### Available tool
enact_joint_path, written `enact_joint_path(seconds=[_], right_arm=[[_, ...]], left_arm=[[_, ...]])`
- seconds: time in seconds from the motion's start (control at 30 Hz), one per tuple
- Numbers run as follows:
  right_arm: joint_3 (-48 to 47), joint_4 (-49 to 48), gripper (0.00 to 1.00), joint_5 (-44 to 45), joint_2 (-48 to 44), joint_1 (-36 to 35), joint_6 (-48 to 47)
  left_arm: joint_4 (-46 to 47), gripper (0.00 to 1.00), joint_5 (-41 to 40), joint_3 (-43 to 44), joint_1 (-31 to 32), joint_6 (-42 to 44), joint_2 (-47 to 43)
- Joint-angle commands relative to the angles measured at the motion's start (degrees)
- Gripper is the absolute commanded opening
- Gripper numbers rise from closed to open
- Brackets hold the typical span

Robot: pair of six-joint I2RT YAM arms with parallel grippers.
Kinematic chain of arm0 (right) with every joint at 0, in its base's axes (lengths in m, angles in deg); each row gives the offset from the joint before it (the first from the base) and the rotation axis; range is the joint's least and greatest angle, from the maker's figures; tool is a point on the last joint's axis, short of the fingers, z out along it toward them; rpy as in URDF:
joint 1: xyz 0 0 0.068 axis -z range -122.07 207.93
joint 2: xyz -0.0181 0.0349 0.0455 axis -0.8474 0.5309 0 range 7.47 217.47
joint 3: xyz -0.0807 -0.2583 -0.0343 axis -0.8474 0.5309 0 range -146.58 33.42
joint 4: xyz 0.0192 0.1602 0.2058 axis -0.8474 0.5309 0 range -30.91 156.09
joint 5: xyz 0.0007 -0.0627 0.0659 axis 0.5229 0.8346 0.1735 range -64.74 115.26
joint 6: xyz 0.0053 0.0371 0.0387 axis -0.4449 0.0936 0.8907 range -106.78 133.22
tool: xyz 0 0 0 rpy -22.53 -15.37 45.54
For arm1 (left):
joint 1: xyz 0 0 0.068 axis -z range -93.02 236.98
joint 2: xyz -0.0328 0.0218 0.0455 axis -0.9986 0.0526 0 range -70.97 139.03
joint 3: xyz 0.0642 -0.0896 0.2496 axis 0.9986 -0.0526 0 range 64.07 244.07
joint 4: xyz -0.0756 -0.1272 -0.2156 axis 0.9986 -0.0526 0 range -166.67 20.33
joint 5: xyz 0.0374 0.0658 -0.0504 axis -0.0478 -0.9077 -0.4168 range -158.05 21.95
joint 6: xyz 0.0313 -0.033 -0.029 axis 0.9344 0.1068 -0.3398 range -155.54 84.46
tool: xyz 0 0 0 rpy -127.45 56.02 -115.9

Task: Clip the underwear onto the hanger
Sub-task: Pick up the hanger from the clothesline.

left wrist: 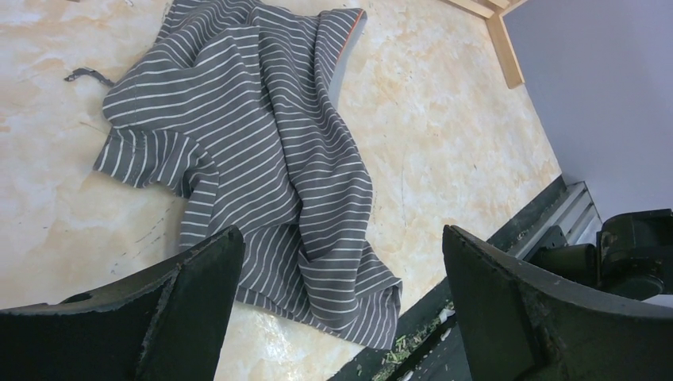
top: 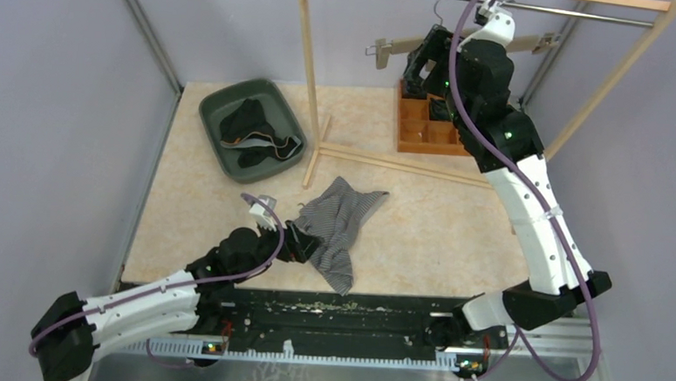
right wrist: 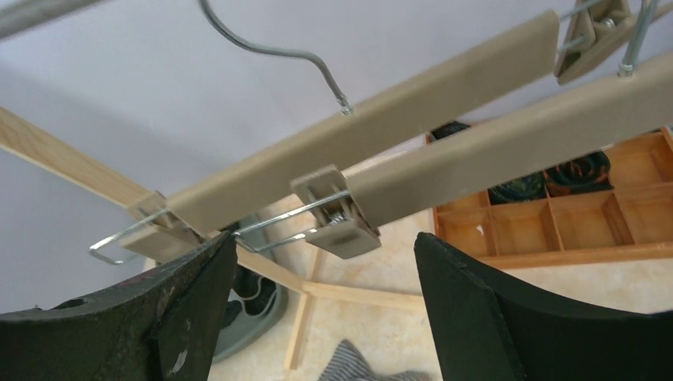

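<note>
The grey striped underwear (top: 340, 225) lies crumpled on the table, near the front edge; it fills the left wrist view (left wrist: 262, 159). My left gripper (top: 301, 241) is open just above its left side, with the lower folds between the fingers (left wrist: 341, 270). The beige clip hanger (top: 394, 47) hangs from the rail at the back. My right gripper (top: 424, 60) is open and raised just below the hanger, with one clip (right wrist: 337, 218) between and above its fingers. A second clip (right wrist: 155, 222) sits at the hanger's left end.
A green tray (top: 233, 133) with dark clothes sits at the back left. A wooden compartment box (top: 429, 130) stands under the hanger. The wooden rack's post (top: 307, 75) and foot bars (top: 388, 163) cross the middle of the table.
</note>
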Motion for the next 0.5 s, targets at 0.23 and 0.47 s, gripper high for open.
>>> enact_joint_path(seconds=[0.23, 0.47], right_arm=[[7.7, -3.4, 0.83, 3.0, -6.4, 2.4, 1.2], [8.9, -1.8, 0.83, 9.7, -10.0, 2.4, -0.2]], left_arm=[[0.2, 0.99, -1.4, -1.4, -0.1, -0.8, -1.2], [-0.3, 0.99, -1.4, -1.6, -0.1, -0.9, -1.7]])
